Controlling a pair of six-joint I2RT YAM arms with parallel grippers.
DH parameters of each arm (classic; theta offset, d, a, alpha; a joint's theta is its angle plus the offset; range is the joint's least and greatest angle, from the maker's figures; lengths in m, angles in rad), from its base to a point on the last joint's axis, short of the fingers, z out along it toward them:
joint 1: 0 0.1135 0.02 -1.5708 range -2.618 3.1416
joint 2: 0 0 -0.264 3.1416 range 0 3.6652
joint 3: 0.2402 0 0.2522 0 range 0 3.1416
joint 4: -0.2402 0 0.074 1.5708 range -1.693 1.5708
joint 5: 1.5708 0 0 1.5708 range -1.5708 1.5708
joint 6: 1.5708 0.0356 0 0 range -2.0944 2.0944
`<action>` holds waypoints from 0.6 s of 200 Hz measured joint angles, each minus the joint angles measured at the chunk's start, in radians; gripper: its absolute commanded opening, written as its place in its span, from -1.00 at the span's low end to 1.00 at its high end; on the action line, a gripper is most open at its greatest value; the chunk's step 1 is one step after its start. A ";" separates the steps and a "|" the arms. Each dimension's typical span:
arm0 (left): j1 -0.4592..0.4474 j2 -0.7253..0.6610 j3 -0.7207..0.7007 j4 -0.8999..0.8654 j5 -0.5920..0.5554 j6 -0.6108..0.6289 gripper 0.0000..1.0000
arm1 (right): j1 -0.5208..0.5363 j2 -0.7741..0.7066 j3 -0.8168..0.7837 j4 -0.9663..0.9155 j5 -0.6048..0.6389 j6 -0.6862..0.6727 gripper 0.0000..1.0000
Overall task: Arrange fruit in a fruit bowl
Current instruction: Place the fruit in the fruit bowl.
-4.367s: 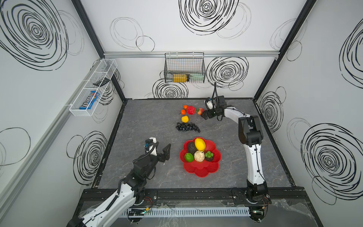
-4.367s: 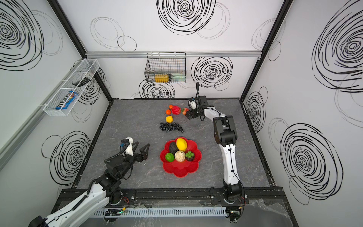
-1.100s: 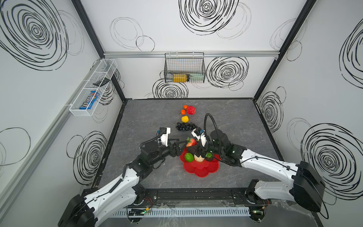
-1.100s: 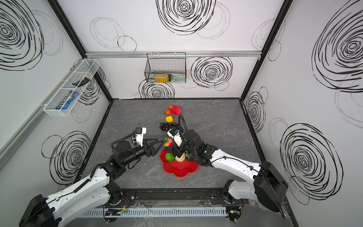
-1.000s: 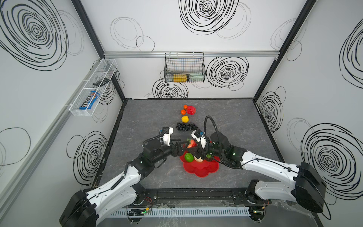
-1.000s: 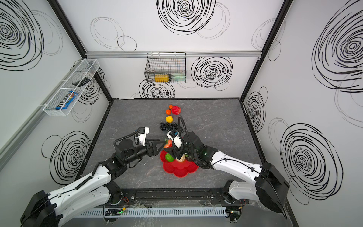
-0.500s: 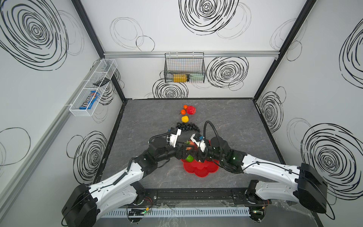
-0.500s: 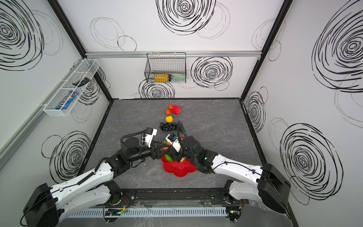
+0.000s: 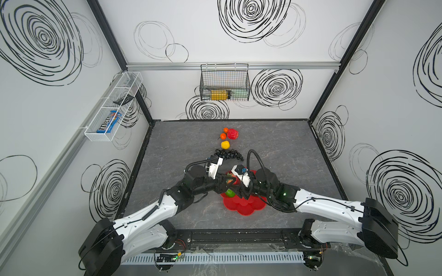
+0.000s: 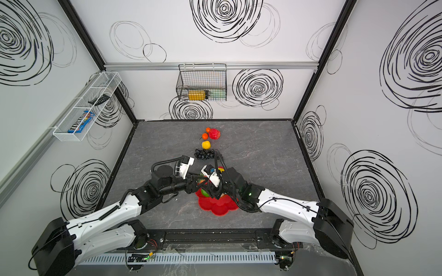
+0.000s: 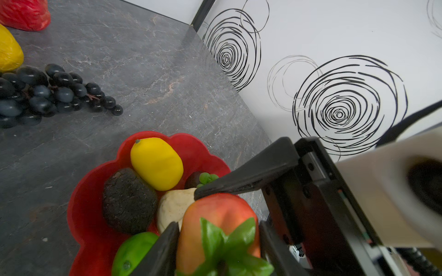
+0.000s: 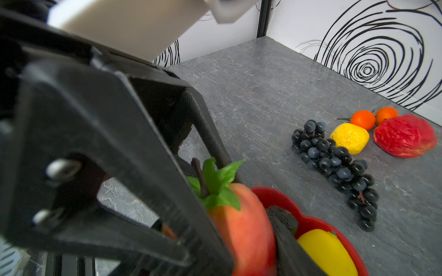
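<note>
A red-orange fruit (image 11: pixel 220 215) with a green leafy top hangs over the far left part of the red flower-shaped fruit bowl (image 9: pixel 244 208). My right gripper (image 12: pixel 248 239) is shut on the fruit. My left gripper (image 11: pixel 217 227) has come in from the left, and its fingers (image 11: pixel 172 239) press on both sides of the same fruit. In the bowl lie a yellow lemon (image 11: pixel 156 163), a dark avocado (image 11: pixel 128 200), a beige piece (image 11: pixel 174 205) and a green lime (image 11: pixel 134 251). In both top views the two grippers hide most of the bowl's far half.
Behind the bowl on the grey floor lie a black grape bunch (image 9: pixel 228 154), a second lemon (image 9: pixel 225 144), two tangerines (image 9: pixel 223 136) and a crumpled red fruit (image 9: pixel 233 134). A black wire basket (image 9: pixel 224 82) hangs on the back wall and a white wire shelf (image 9: pixel 112 107) on the left wall.
My left arm has reached right to the fruit in my right gripper, and its jaws have narrowed onto it. The right gripper shifted slightly left, still holding the fruit.
</note>
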 measured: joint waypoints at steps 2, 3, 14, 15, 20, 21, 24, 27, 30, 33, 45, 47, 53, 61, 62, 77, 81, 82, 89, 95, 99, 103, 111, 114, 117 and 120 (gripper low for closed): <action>0.000 0.001 0.000 0.000 0.000 0.000 0.01 | 0.000 0.000 0.000 0.000 0.001 0.000 0.29; 0.000 0.001 0.000 0.000 0.000 0.000 0.01 | 0.000 0.000 0.000 0.000 0.001 0.000 0.29; 0.000 0.005 0.002 0.000 0.002 0.003 -0.04 | 0.000 0.000 0.000 -0.003 0.004 0.000 0.29; 0.000 0.005 0.002 0.000 0.002 0.003 -0.04 | 0.000 0.000 0.000 -0.003 0.004 0.000 0.29; 0.000 0.006 0.002 0.000 0.003 0.005 -0.05 | 0.000 0.000 0.000 -0.005 0.005 0.000 0.30; 0.000 0.006 0.002 0.000 0.003 0.005 -0.06 | 0.000 0.000 0.000 -0.005 0.006 0.000 0.30; 0.000 0.007 0.003 0.000 0.003 0.006 -0.06 | 0.000 0.000 0.000 -0.006 0.006 0.000 0.30; 0.000 0.008 0.003 0.000 0.004 0.006 -0.07 | 0.000 0.000 0.000 -0.007 0.007 0.000 0.30; 0.000 0.008 0.003 0.000 0.004 0.007 -0.07 | 0.000 0.000 0.000 -0.007 0.008 0.000 0.30; 0.000 0.008 0.003 0.000 0.005 0.008 -0.06 | 0.000 0.000 0.000 -0.008 0.008 0.000 0.31; 0.000 0.010 0.003 0.000 0.006 0.010 -0.07 | 0.000 0.000 0.000 -0.011 0.008 0.000 0.34; 0.000 0.010 0.003 0.000 0.006 0.010 -0.08 | 0.000 0.000 0.000 -0.011 0.008 0.000 0.34; 0.000 0.011 0.003 0.000 0.007 0.012 -0.08 | 0.000 0.000 0.000 -0.013 0.009 0.000 0.36; 0.000 0.013 0.005 -0.002 0.008 0.015 -0.08 | 0.000 0.000 0.000 -0.015 0.011 0.000 0.38; 0.000 0.013 0.005 -0.003 0.008 0.016 -0.08 | 0.000 0.000 0.000 -0.016 0.011 0.001 0.38; -0.001 0.013 0.013 -0.018 0.007 0.023 -0.09 | 0.001 0.000 0.001 -0.017 0.019 0.002 0.41; -0.001 0.013 0.014 -0.022 0.007 0.025 -0.09 | 0.001 0.000 0.001 -0.018 0.022 0.005 0.42; -0.001 0.013 0.014 -0.023 0.007 0.026 -0.09 | 0.001 0.000 0.001 -0.018 0.023 0.005 0.42; -0.002 0.013 0.016 -0.027 0.006 0.029 -0.08 | 0.001 0.000 0.001 -0.020 0.027 0.011 0.43; -0.002 0.013 0.016 -0.029 0.005 0.031 -0.09 | 0.001 0.000 0.001 -0.022 0.031 0.017 0.46; -0.002 0.013 0.017 -0.031 0.005 0.033 -0.09 | 0.002 0.000 0.001 -0.024 0.034 0.022 0.47; -0.002 0.013 0.018 -0.034 0.004 0.034 -0.09 | 0.002 0.000 0.001 -0.025 0.036 0.025 0.49; -0.004 0.013 0.020 -0.040 0.001 0.037 -0.09 | 0.002 0.000 0.001 -0.029 0.040 0.033 0.53; -0.005 0.013 0.022 -0.043 0.000 0.037 -0.09 | 0.002 -0.001 0.001 -0.030 0.042 0.036 0.54; -0.006 0.013 0.023 -0.047 -0.002 0.038 -0.09 | 0.002 -0.001 0.001 -0.031 0.043 0.039 0.56; -0.007 0.013 0.025 -0.051 -0.003 0.039 -0.09 | 0.002 -0.002 0.001 -0.032 0.044 0.042 0.58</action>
